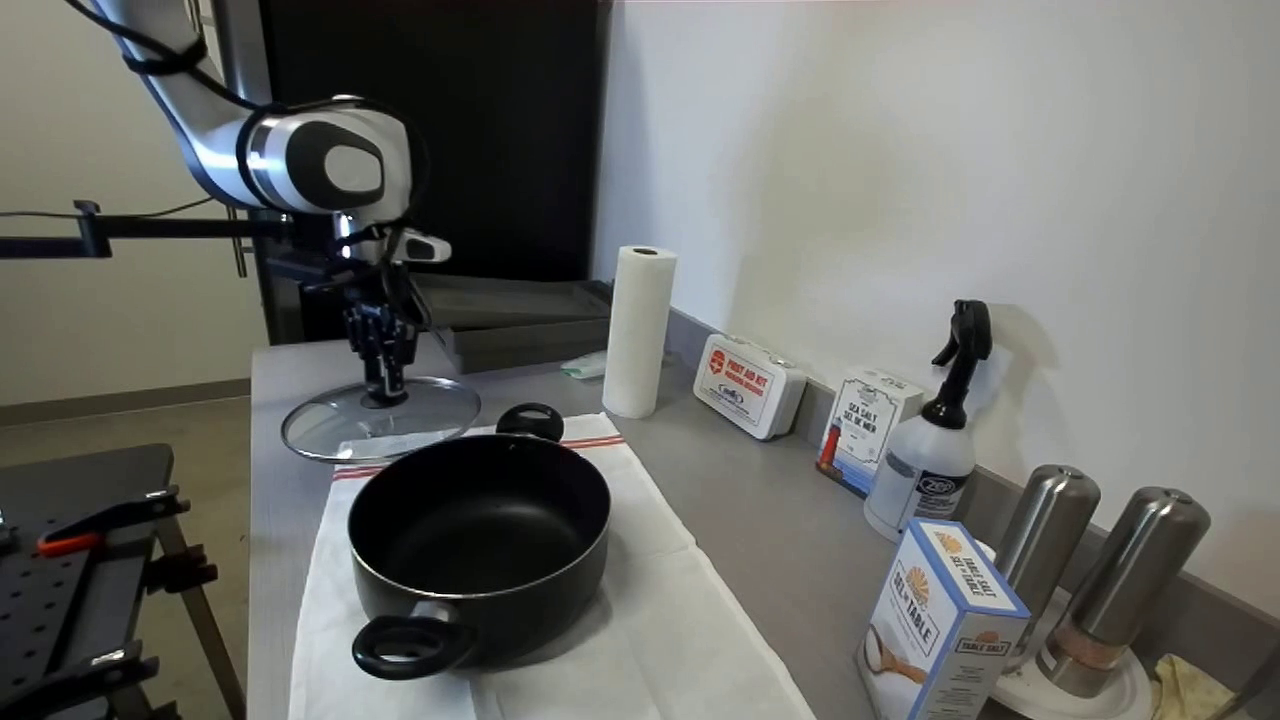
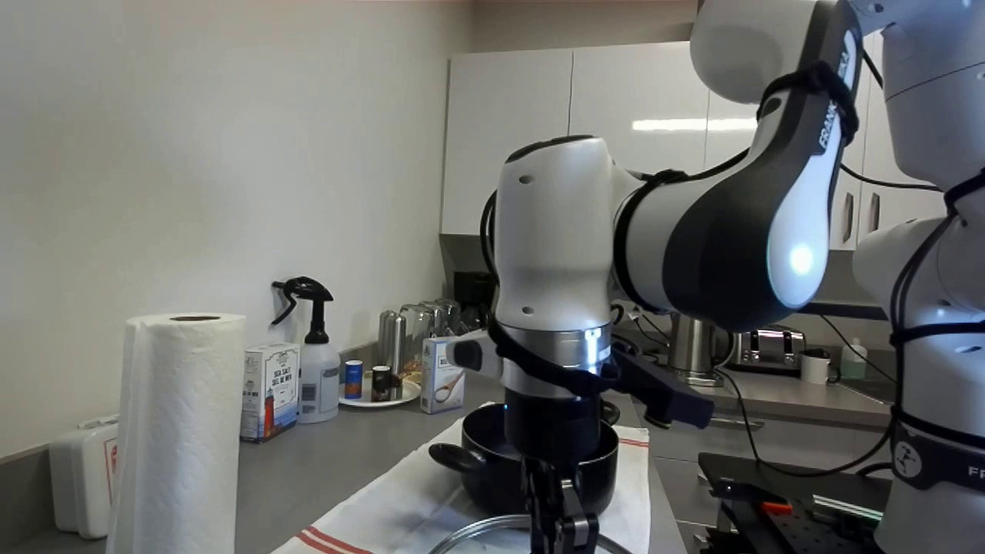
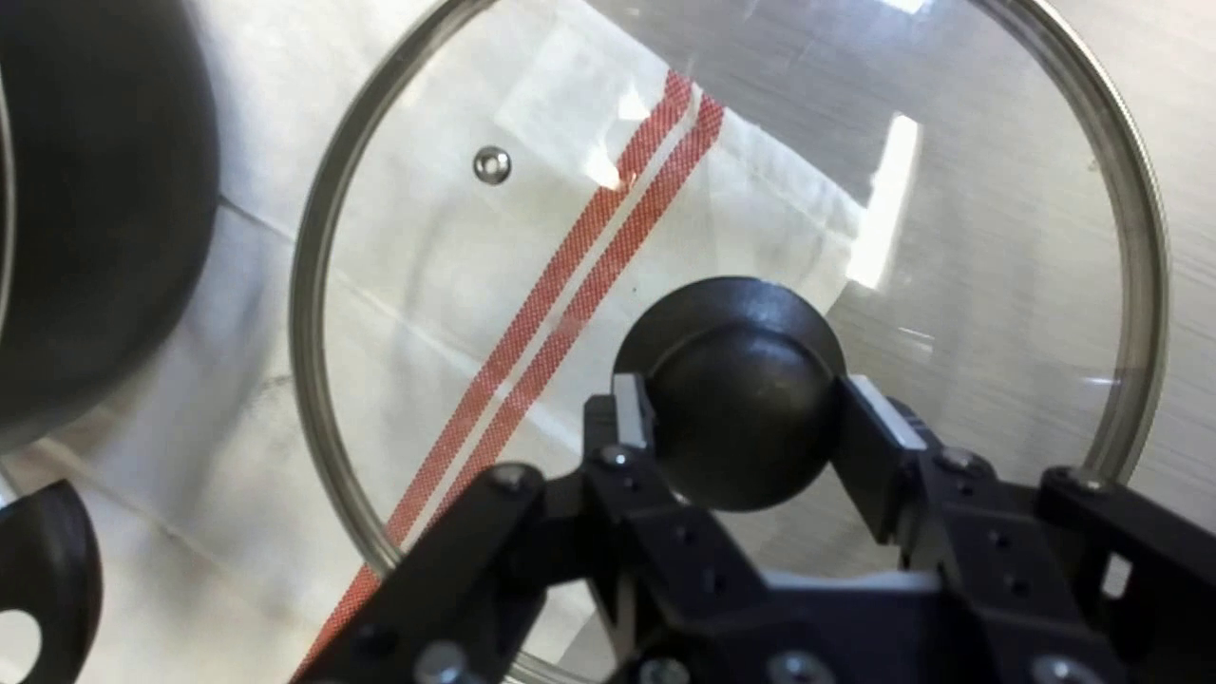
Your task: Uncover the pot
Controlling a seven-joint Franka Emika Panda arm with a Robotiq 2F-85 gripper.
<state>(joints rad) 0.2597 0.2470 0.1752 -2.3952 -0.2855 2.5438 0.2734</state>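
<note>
1. While one dark cart (image 1: 100,466) stands far left, one counter (image 1: 278,510) runs alongside, strip of floor (image 1: 215,470) between them.
2. One arm (image 1: 315,165), one hand (image 3: 746,413), pointing down. Two fingers (image 3: 869,456), one each side of one black knob (image 3: 750,446); hand clamped on knob, contact both sides in wrist view.
3. One round glass lid (image 1: 345,420) carries that knob; one steel vent (image 3: 492,165). Lid partly over towel, partly over bare counter. Rim does not touch down.
4. One pot (image 1: 490,610), uncovered, two side handles (image 1: 450,638), standing on one white towel (image 1: 690,640). Lid just beside pot, apart, wrist view.
5. Wall side, left to right in an exterior view: one paper roll (image 1: 640,335), one first aid kit (image 1: 745,388), one sea salt box (image 1: 865,430), one spray bottle (image 1: 922,470), one table salt box (image 1: 935,630), two steel cylinders (image 1: 1050,530), one white plate (image 1: 1095,700).
6. Left edge: lid rim and towel both near counter edge, narrow bare margin.
7. Middle: open bare counter between towel and wall-side row, narrower by table salt box.
8. Right: wall (image 1: 900,180) bounds counter; row sits close along it.
</note>
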